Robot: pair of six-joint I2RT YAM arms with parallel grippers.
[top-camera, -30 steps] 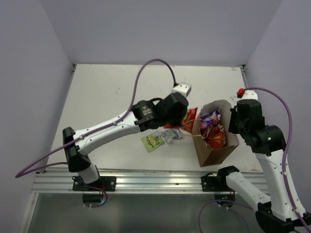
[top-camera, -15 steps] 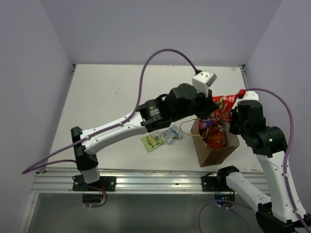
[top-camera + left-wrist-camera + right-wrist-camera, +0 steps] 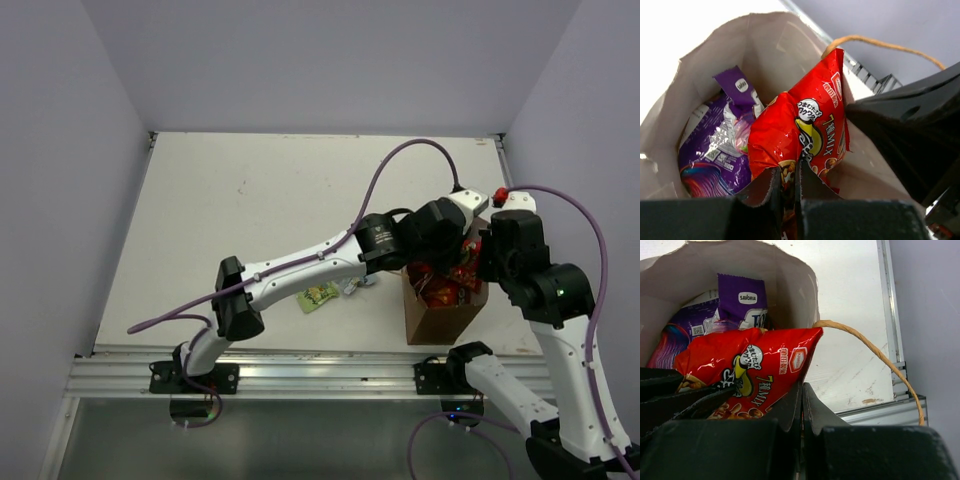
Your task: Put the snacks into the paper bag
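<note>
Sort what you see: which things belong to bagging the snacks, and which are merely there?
Job: paper bag; red-orange packet in left end effector; purple packet; green packet; pale packet.
Merely there: purple cables; metal rail.

The bag (image 3: 445, 322) stands on the table (image 3: 250, 200), near its front right. The left gripper (image 3: 445, 262) reaches into the bag's mouth from the left; the right gripper (image 3: 487, 265) pinches its right rim. Inside, the mix packet (image 3: 800, 125), clamped by the left gripper, sits above the Savoria packet (image 3: 742, 302). Two loose packets (image 3: 318, 297) lie left of the bag, by the left arm.
</note>
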